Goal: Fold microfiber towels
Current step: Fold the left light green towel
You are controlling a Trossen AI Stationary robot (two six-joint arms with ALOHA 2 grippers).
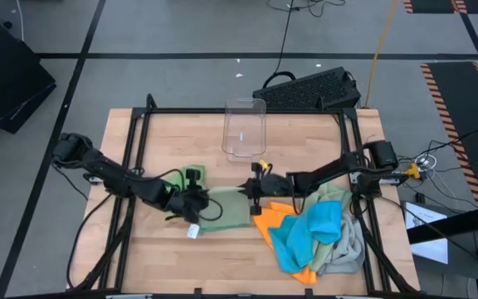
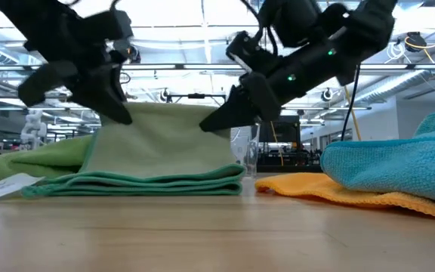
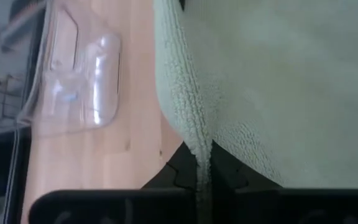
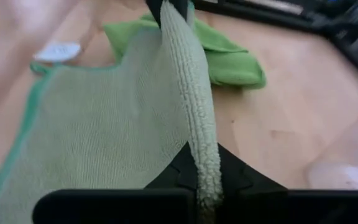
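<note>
The sage green towel (image 1: 226, 209) lies on the wooden surface (image 1: 173, 257) just in front of the clear plastic bin (image 1: 244, 129), and it is mid-fold. Both arms pinch its raised edge: the left gripper (image 1: 191, 202) is clamped on the edge at the side away from the pile of towels, and the right gripper (image 1: 256, 202) is clamped on it at the side nearest the pile. The low view shows 1 layer lifted like a flap above several flat layers stacked on the surface, so I judge that this fold is underway but not laid down.

The bright green towel (image 1: 195, 175) sits bunched just beside the sage one, by the left gripper, and looks only roughly gathered. The blue towel (image 1: 309, 235), orange towel (image 1: 282, 223) and light grey towel (image 1: 347, 245) are heaped together unfolded just beyond the right gripper. By this reckoning at least 3 towels remain, perhaps 4.

The sage cloth is soft, with a nubby looped pile, a darker green stitched hem and a small white label (image 1: 193, 232) at 1 corner. The bin is rigid, transparent and round-cornered.
</note>
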